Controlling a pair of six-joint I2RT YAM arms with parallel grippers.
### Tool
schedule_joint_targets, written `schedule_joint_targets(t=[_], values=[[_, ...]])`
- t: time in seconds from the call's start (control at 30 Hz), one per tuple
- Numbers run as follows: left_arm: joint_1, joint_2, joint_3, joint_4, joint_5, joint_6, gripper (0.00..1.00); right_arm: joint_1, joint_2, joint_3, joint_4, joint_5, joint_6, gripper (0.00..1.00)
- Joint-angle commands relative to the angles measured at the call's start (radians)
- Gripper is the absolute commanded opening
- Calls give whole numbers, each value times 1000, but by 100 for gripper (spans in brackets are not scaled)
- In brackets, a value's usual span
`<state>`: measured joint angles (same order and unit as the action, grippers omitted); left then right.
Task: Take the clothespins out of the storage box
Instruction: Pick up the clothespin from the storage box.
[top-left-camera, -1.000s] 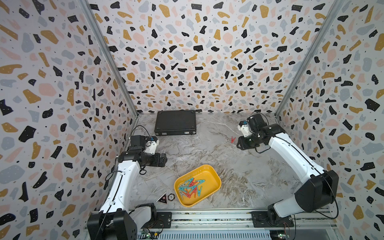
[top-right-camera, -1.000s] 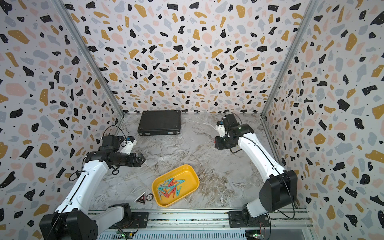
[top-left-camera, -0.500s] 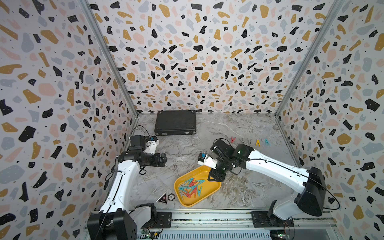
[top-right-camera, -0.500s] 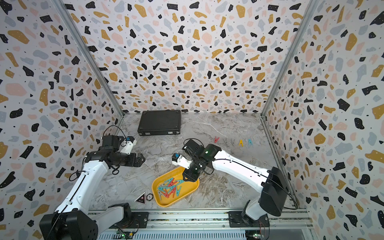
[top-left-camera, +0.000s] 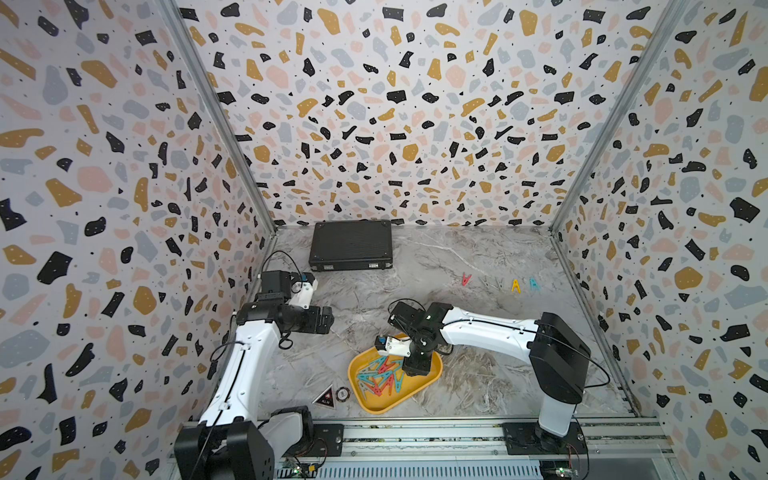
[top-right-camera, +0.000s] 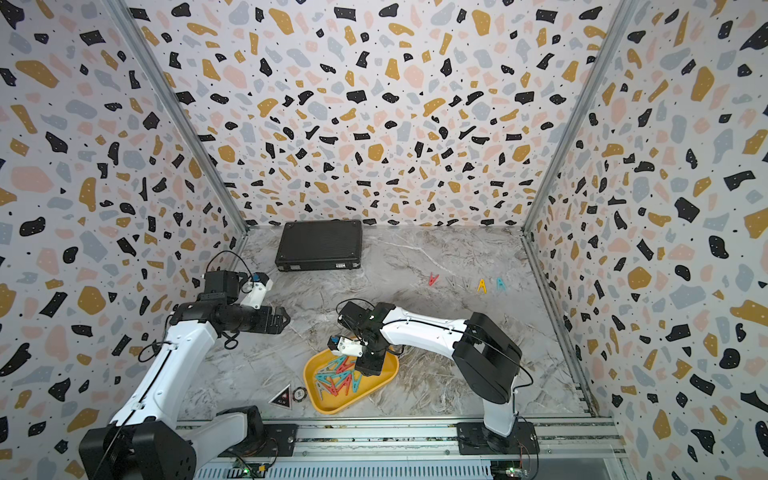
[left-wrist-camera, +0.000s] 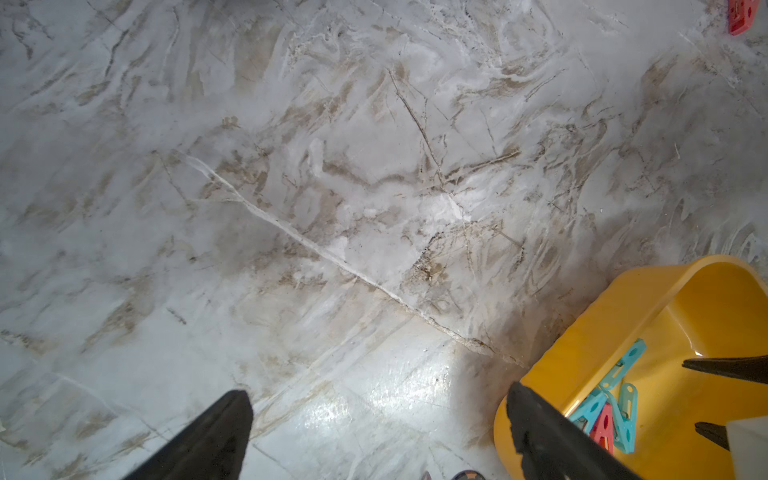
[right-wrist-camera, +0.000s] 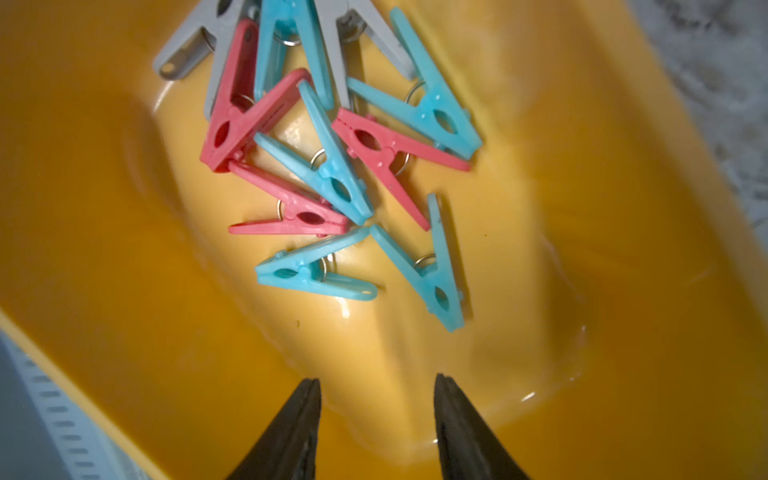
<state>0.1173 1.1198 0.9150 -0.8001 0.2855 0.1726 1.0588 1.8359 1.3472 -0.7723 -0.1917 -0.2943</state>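
The yellow storage box (top-left-camera: 376, 409) (top-right-camera: 332, 409) lies near the table's front edge, and both top views show it. Several teal, red and grey clothespins (top-left-camera: 380, 376) (top-right-camera: 336, 378) are heaped in its left half. My right gripper (top-left-camera: 417, 370) (right-wrist-camera: 377, 382) points down into the box's bare right half, open, with nothing between its fingers; the clothespins (right-wrist-camera: 332, 166) lie just ahead of it. A red (top-left-camera: 466, 279), a yellow (top-left-camera: 515, 286) and a teal clothespin (top-left-camera: 534, 284) rest on the table at the back right. My left gripper (top-left-camera: 330, 320) (left-wrist-camera: 378, 395) hovers open, left of the box.
A black latched case (top-left-camera: 351, 245) lies at the back left by the wall. A triangular sticker (top-left-camera: 325, 397) and a round token (top-left-camera: 343, 392) sit just left of the box. Patterned walls close in three sides; a metal rail runs along the front.
My right arm swung from the back right of the table down into the box, and its jaws spread wider. The left arm has not moved.
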Motion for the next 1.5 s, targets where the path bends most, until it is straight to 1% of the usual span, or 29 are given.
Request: schedule_joint_targets(t=[0.0,0.3,0.47,0.8,1.2,1.37,1.47], values=[[7,4,-1,11,-2,12,100,3,4,43,21,42,-47,53],[7,3,-1,11,-2,12,100,3,62,60,71,48,-60,56],[7,2,-1,11,-2,12,100,2,90,67,96,69,-66,56],[7,0,-1,10,1,14,100,3,132,47,119,70,-59,55],[8,-2,0,8,3,13,100,2,128,-8,151,115,-48,47],[8,-2,1,8,3,14,100,3,107,-19,145,139,-42,41],[9,-1,1,7,3,13,100,3,88,-30,146,150,-34,40]])
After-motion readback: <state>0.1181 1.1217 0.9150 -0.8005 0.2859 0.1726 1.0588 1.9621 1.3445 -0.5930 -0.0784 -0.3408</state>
